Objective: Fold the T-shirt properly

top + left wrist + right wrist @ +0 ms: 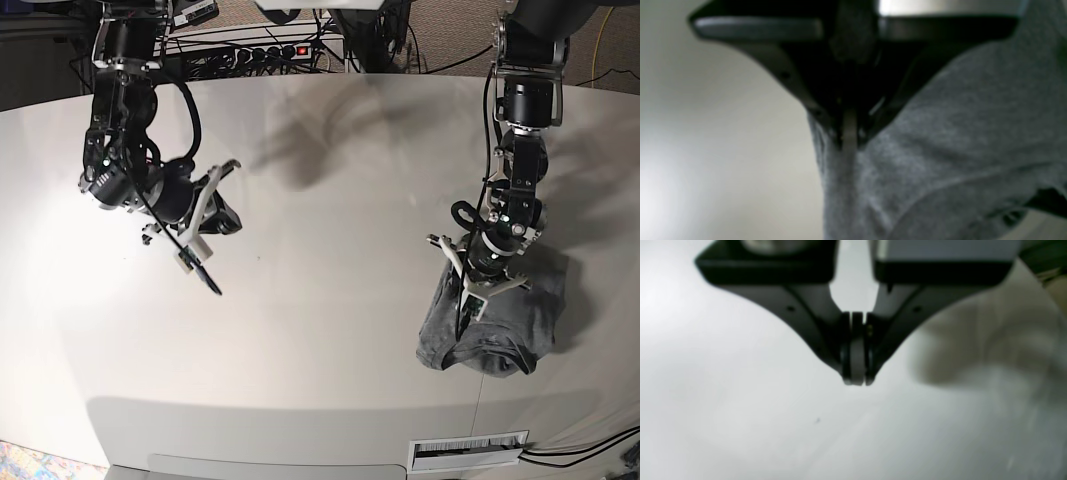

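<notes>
white table point(320, 330) | black power strip point(262, 51) with red switch, cables behind far edge | vent grille point(468, 451) at front

Both wrist views are soft, out of focus. Left wrist: the T-shirt point(940, 150) runs off the right and bottom edges, so its full shape can't be read there; the left hand point(849, 140) has its tips above the cloth, and a dark patch at lower right can't be identified. Right wrist: a blurred grey-beige smear on the desk point(740, 406) at right, cut by the frame edge. Base view: the arm hides part of the shirt, so collar and sleeves can't be made out.
</notes>
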{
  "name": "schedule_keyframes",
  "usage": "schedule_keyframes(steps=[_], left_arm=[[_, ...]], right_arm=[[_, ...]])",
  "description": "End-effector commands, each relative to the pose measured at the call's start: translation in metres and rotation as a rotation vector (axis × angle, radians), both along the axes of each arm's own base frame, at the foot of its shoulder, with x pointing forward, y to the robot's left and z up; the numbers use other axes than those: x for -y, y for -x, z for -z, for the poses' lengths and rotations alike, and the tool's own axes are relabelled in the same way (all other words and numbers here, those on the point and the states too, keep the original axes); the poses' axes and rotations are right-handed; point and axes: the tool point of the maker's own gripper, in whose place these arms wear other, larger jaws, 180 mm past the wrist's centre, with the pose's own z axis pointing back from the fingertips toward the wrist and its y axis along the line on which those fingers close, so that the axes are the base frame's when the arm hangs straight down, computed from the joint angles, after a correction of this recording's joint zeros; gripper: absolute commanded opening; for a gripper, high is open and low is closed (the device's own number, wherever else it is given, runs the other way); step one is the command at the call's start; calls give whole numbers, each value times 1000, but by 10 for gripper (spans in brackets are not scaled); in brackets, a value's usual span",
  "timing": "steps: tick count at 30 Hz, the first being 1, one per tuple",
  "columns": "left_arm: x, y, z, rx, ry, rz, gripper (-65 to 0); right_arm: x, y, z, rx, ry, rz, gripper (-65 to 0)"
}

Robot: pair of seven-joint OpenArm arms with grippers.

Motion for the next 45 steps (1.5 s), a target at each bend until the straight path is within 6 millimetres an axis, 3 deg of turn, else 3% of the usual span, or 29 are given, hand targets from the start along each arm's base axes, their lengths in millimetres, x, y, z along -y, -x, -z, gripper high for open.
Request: schedule_keyframes(steps=[1,12,20,25,34,39,45], left_arm=[[-4,-18,-26,77,9,-4,-650],[6,-33,-50,88,45,23,-650],[19,-13,-80,52,40,75,-650],[22,22,-86,4,48,107,-650],[14,109,-75,-59,15,151,-650],[8,154,-68,-107,0,145,-650],[-17,203,-61,-184,8,72,-650]], right_arm=[[1,-4,-12,46,-6,-8,-650],[12,28,-8,11,-45,20,-650],[33,41,-10,-20,-106,98,-650],[39,56,-2,-97,-104,99,-650],[66,71,-3,-107,-125,193,-650],[81,95,-7,-113,-91,235,-650],[104,131,-19,-113,5,292,-650]])
